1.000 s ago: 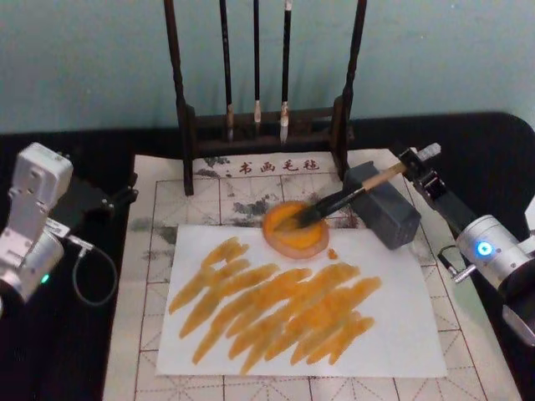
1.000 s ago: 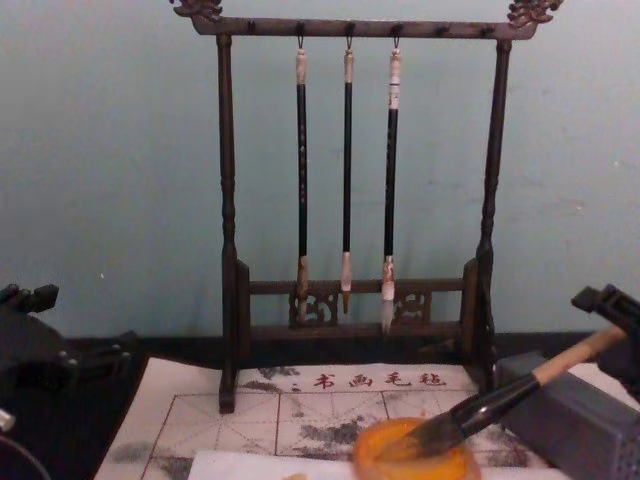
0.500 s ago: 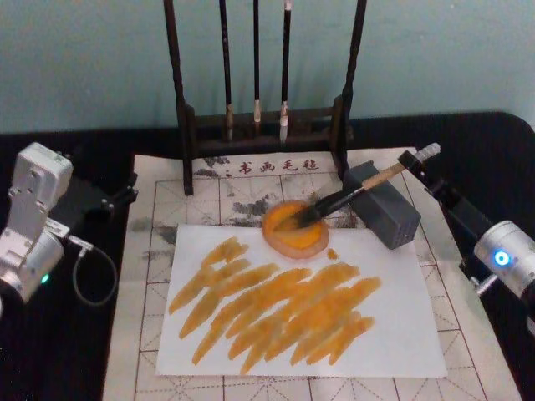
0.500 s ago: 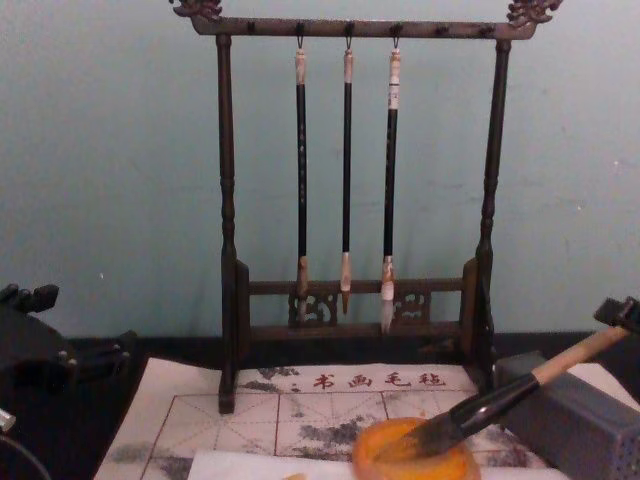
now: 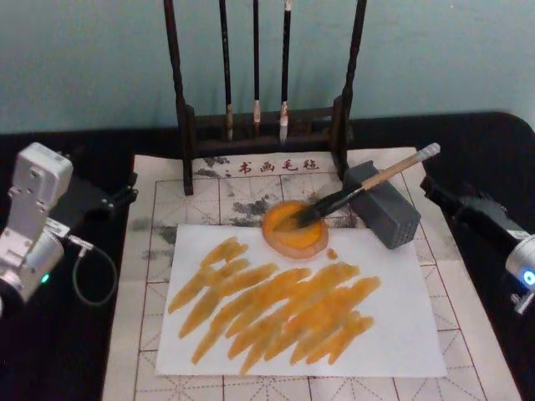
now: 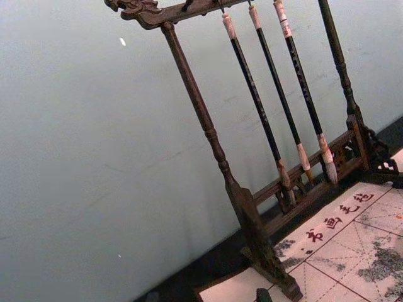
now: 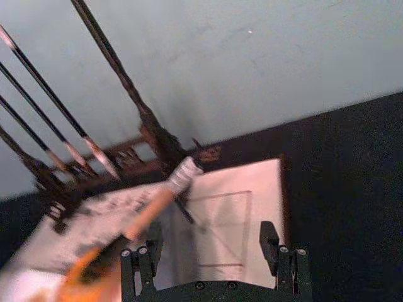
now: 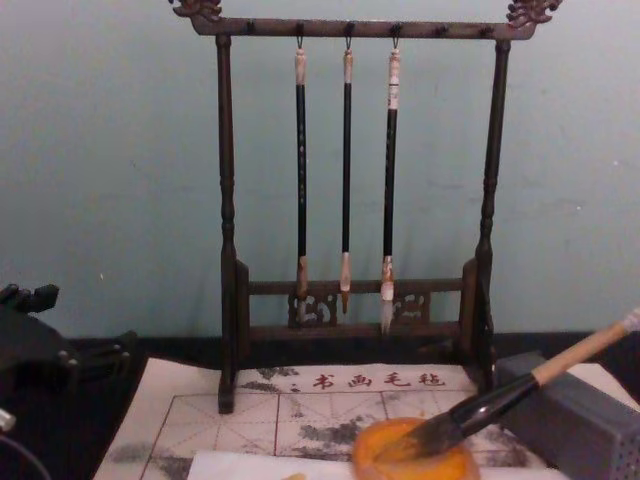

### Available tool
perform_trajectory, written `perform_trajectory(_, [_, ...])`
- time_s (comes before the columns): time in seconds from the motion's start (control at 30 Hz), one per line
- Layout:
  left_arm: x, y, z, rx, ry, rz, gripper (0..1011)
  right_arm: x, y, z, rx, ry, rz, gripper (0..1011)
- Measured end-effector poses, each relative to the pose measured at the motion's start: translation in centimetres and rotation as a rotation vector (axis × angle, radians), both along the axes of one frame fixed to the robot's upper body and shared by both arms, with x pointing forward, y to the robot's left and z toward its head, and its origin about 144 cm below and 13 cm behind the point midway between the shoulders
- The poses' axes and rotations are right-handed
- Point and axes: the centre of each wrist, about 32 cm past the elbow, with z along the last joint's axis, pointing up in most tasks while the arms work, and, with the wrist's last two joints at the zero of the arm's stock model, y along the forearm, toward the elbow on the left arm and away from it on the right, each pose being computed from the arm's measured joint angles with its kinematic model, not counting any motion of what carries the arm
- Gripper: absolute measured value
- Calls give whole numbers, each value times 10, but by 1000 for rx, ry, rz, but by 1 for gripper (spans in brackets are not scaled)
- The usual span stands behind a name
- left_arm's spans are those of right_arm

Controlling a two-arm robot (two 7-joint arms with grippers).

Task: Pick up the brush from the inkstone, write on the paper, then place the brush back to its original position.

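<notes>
The brush (image 5: 368,182) lies free, its dark bristles in the round orange inkstone (image 5: 294,238) and its tan handle leaning over the grey block, whitish cap up and to the right. The chest view has the same brush (image 8: 500,395) slanting up out of the inkstone (image 8: 415,462). Broad orange strokes cover the white paper (image 5: 393,334) in front of the inkstone. My right gripper (image 5: 433,190) is open, to the right of the brush's cap and apart from it. In the right wrist view its fingers (image 7: 141,259) stand wide apart with the brush (image 7: 157,204) ahead of them. My left gripper (image 5: 117,200) is parked at the left.
A dark wooden rack (image 5: 263,125) with three slim hanging brushes stands at the back. The grey rectangular block (image 5: 389,215) sits right of the inkstone. An off-white gridded mat (image 5: 150,251) with red characters lies under the paper, on a black table (image 5: 493,150).
My right gripper has drawn back to the right, away from the brush's cap, and has left the chest view. The brush stays on the inkstone and block. The left arm has not moved.
</notes>
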Motion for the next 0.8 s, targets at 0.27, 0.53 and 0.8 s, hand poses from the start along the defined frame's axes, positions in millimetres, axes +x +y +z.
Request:
perform_trajectory(0.27, [0,0,0,0,0,0,1001,0,-2,-13,-170,-3,-62,1000])
perform_trajectory(0.53, [0,0,0,0,0,0,1001,2,-2,-18,-172,-3,-82,1000])
perform_trajectory(0.8, [0,0,0,0,0,0,1001,2,-2,-18,-172,-3,-79,1000])
